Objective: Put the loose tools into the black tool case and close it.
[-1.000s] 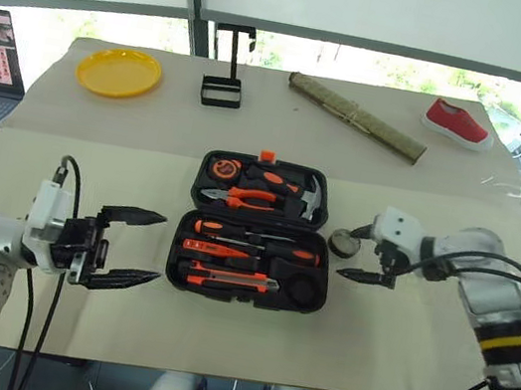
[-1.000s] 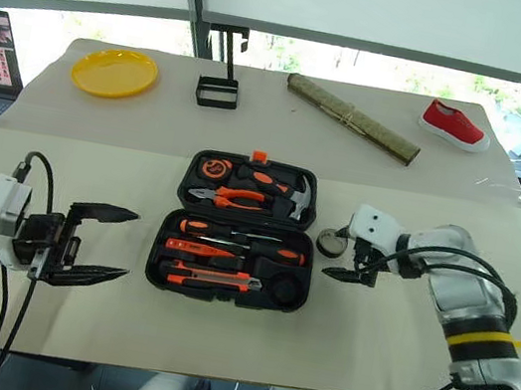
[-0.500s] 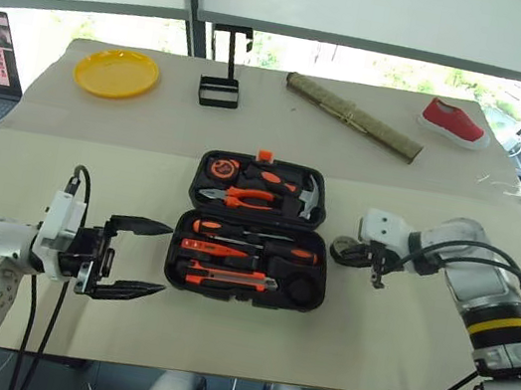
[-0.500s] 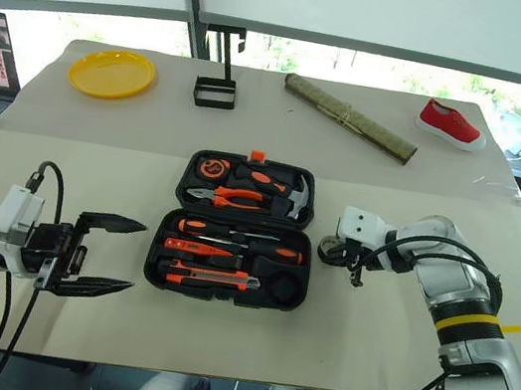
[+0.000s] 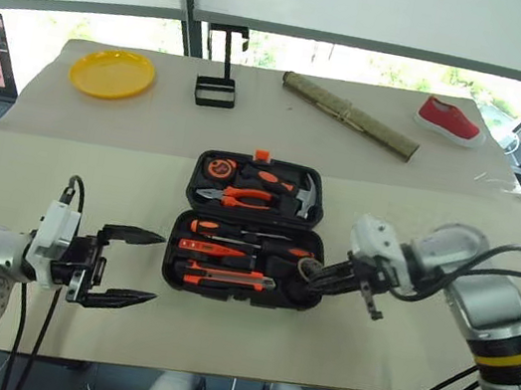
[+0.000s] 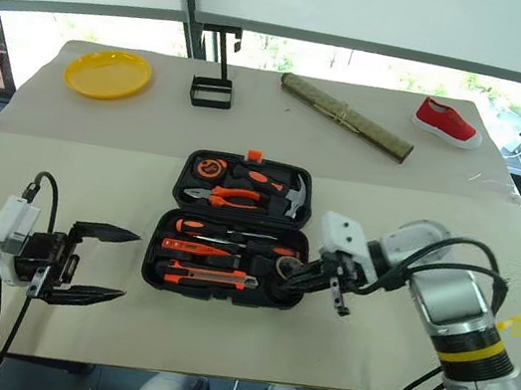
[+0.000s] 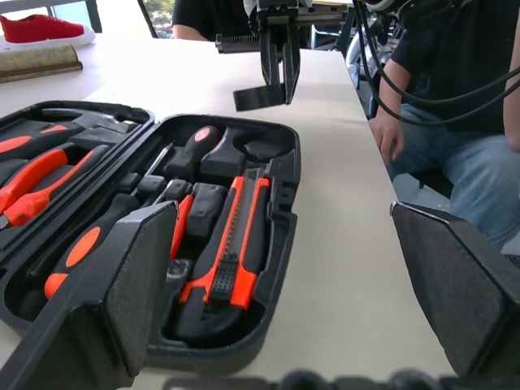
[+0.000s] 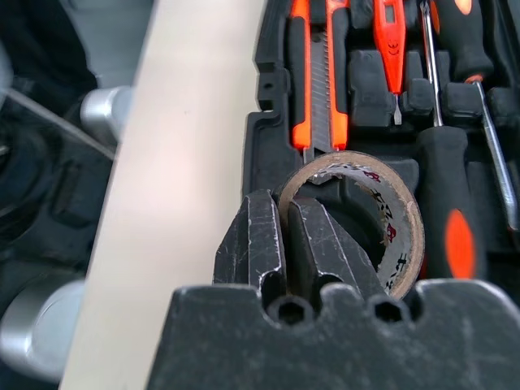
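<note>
The black tool case (image 5: 171, 260) lies open in the middle of the table. Its near half holds the utility knife (image 5: 226, 276), two screwdrivers (image 5: 243, 234) (image 5: 286, 252) and the slim orange tester (image 5: 206, 247). My right gripper (image 8: 280, 203) is shut on the wall of the tape roll (image 8: 404, 236). It holds the tape roll (image 5: 303, 268) over the round recess at the near half's right end; whether the roll touches the case I cannot tell. My left gripper (image 5: 159, 268) hangs open just left of the case, with nothing between its fingers.
The far half of the case holds pliers (image 5: 240, 196), a hammer (image 5: 306, 195) and a tape measure (image 5: 217, 164). At the back of the table are a yellow plate (image 5: 112, 74), a black wire stand (image 5: 215, 91), a rolled mat (image 5: 350, 116) and a red shoe (image 5: 449, 120). A person (image 7: 439, 122) sits beside the table.
My right gripper shut on the tape roll that lay right of the case and carried it left, over the case's right end. The left gripper stayed open but moved a little toward the table's near edge.
</note>
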